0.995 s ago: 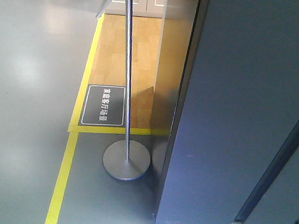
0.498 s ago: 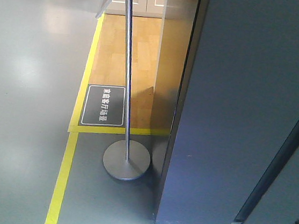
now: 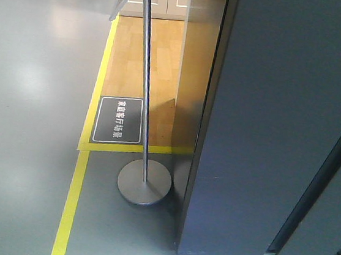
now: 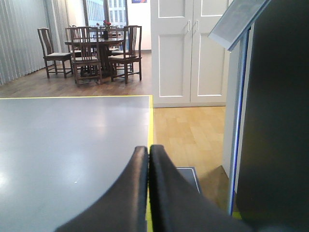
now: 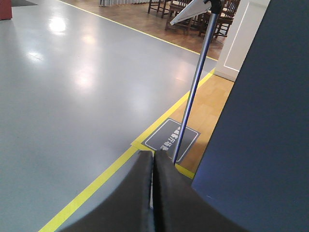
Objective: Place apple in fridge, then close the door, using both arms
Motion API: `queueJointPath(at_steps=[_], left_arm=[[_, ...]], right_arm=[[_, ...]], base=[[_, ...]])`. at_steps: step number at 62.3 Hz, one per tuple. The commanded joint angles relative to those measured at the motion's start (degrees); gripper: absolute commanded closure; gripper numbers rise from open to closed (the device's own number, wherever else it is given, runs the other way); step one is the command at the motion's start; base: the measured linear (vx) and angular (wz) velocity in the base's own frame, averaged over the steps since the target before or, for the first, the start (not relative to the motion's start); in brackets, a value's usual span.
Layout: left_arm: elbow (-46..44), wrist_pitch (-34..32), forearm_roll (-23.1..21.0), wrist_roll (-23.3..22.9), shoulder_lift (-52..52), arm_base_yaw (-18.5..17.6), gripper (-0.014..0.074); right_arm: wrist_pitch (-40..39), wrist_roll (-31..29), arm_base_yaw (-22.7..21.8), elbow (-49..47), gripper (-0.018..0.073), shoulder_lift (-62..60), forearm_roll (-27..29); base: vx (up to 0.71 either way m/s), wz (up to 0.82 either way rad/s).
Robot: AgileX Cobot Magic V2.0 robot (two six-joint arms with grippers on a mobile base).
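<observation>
Front view: at the lower left, a dark object has left the floor's corner. Our left gripper (image 4: pixel 148 159) and right gripper (image 5: pixel 153 164) are clenched, empty; we judge the apple unfetched.

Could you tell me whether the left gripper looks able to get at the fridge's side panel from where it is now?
Probably yes: the left gripper, shut and empty, has the fridge just to its right, though with the metal pole stand between.

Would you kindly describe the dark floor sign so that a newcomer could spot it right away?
Start at the tall dark grey fridge, then move left to the metal pole stand with its round base. Just behind that base, on the wooden floor inside the yellow tape corner, lies the dark floor sign: a rounded black rectangle with white characters, the only lettered thing there.
</observation>
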Motion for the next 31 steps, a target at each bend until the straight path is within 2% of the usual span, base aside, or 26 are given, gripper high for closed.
queueJointPath(at_steps=[1, 7, 31], left_arm=[[1.70, -4.07, 0.68, -3.50, -0.97, -0.12, 0.0603], [1.66, -4.07, 0.68, -5.69, -0.97, -0.12, 0.0603], [1.59, -4.07, 0.68, -5.69, -0.90, -0.12, 0.0603]], right_arm=[[-3.13, -0.35, -0.14, -1.29, 0.0563, 0.72, 2.16], [-3.13, -0.35, -0.14, -1.29, 0.0563, 0.72, 2.16], [-3.13, -0.35, -0.14, -1.29, 0.0563, 0.72, 2.16]], base=[[0.00, 0.00], [0.00, 0.00], [0.00, 0.00]])
